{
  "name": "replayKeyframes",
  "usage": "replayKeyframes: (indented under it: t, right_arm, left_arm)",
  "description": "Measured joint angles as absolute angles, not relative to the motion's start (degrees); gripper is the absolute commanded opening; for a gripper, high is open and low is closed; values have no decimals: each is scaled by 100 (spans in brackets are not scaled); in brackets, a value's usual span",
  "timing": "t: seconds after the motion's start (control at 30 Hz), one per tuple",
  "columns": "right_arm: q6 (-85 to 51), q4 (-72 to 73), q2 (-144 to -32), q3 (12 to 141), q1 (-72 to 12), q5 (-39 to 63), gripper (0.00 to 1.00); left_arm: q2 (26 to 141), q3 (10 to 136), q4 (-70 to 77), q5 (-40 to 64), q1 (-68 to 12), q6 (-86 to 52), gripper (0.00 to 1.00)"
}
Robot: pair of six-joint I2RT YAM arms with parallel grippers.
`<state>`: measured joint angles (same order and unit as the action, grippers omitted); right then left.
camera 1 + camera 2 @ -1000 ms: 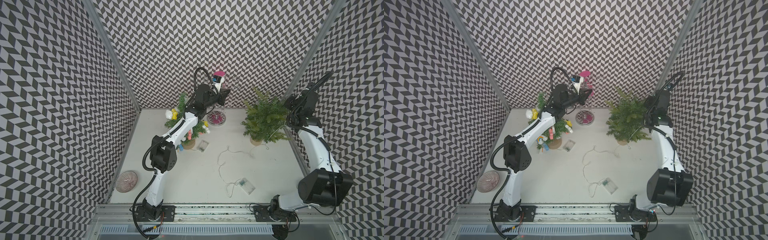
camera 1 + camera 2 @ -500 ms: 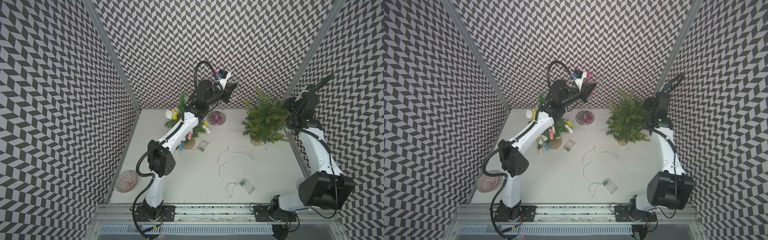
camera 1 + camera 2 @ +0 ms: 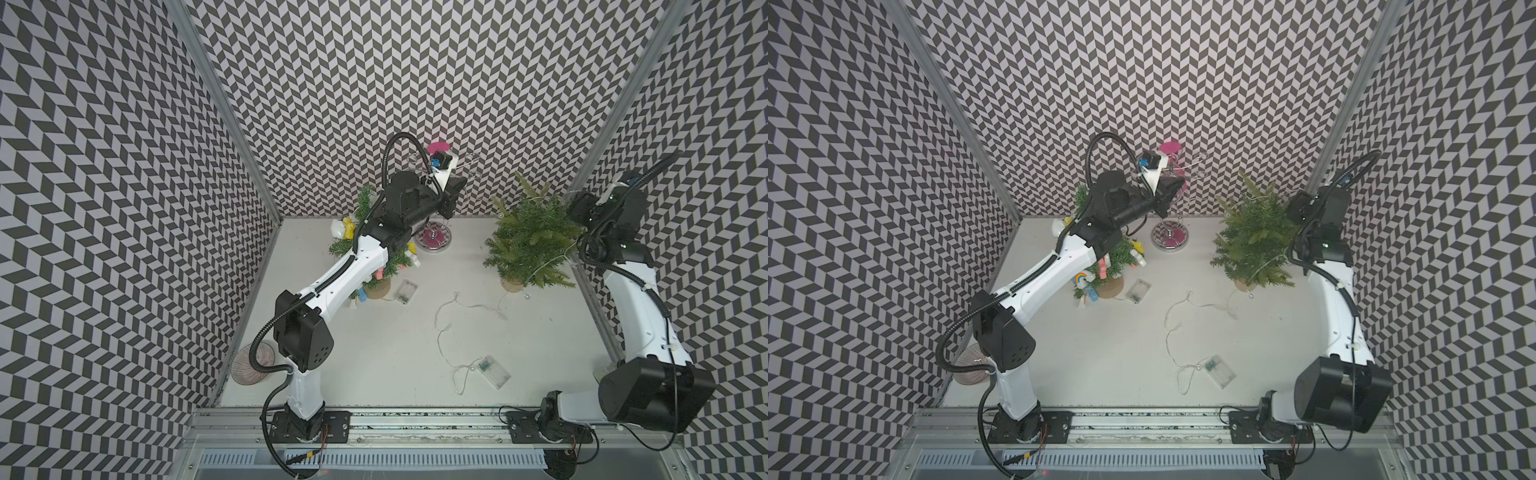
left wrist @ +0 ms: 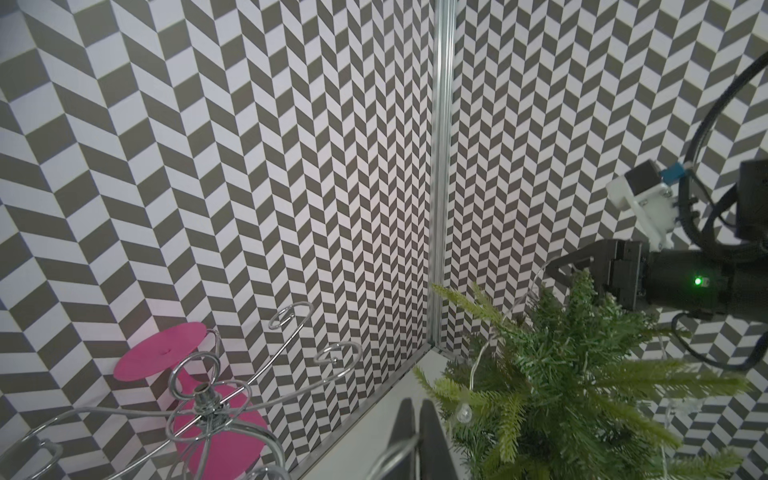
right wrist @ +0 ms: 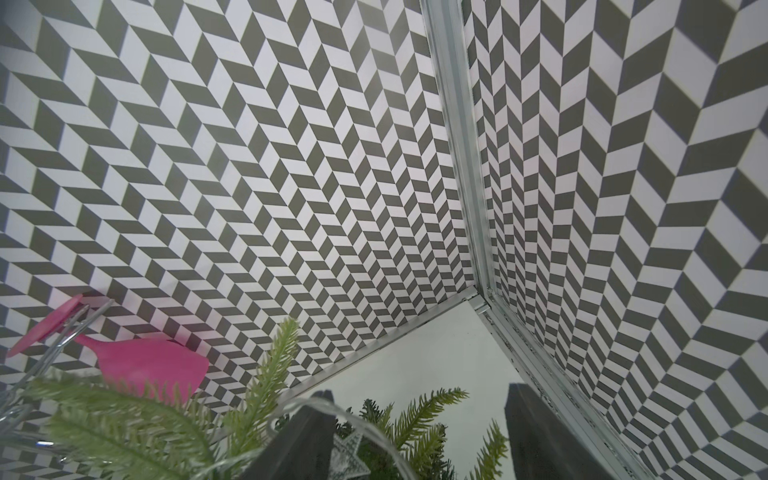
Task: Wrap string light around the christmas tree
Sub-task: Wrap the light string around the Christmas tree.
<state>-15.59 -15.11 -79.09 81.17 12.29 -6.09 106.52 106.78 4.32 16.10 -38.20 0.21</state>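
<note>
The right gripper (image 5: 417, 390) has spread its fingers since a second ago. They now stand released beside the top of the bare christmas tree (image 3: 528, 245), and a strand of the string light (image 5: 353, 419) with a clear star lies across one finger (image 5: 309, 436) rather than pinched. The left arm's wrist has turned above the chrome stand (image 3: 434, 241). The left gripper (image 4: 415, 401) has its fingers clenched together; I cannot tell whether they pinch a chrome hook.

In both top views the wire runs from the tree's lower branches down onto the tabletop (image 3: 374, 353). It lies there in loose loops that end at a clear battery box (image 3: 492, 371); any marking on it is too small to read. A decorated tree (image 3: 1119, 255) and a second battery box (image 3: 405, 290) sit under the left arm. A pink goblet (image 4: 216, 419) hangs upside down on the stand.
</note>
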Motion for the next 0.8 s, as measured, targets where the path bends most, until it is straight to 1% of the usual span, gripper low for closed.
replayKeyframes:
  t: [0.07,0.1,0.17,0.3,0.47,0.53,0.57,0.6,0.63,0.67,0.73,0.8]
  right_arm:
    - [-1610,-1579,-7708,8112,1229,-676,84]
    - [-1636,-1590,-7599,8112,1229,-711,86]
    - [-1656,-1684,-7454,8202,1229,-779,86]
    - [-1697,-1765,-7465,8460,1229,-864,86]
    - [-1750,-1885,-7321,8200,1229,-906,86]
    - [-1756,-2021,-7207,8154,1229,-899,83]
    - [-1741,-2073,-7194,8189,1232,-897,80]
    - [-1715,-2137,-7247,8296,1240,-888,73]
    - [-1702,-2163,-7378,8475,1251,-873,69]
    - [-1684,-2174,-7524,8665,1258,-862,69]
    - [-1680,-2158,-7918,9017,1269,-810,73]
    - [-1673,-2108,-8053,8906,1267,-738,76]
  left_arm:
    - [10451,10377,478,1514,-3951,67,0]
    - [10320,10175,523,1466,-4001,82,0]
    - [10110,9904,580,1441,-4095,89,0]
    - [9998,9874,670,1382,-4132,121,0]
    - [9974,9664,810,1293,-4132,165,0]
    - [9974,9577,766,1197,-4174,167,0]
    - [9974,9535,773,1170,-4198,163,0]
    - [9974,9500,777,1140,-4217,163,0]
    - [9977,9489,770,1116,-4237,158,0]
    - [9990,9498,766,1079,-4241,158,0]
    - [10092,9727,676,1017,-4263,163,0]
    - [10241,10055,609,991,-4268,169,0]
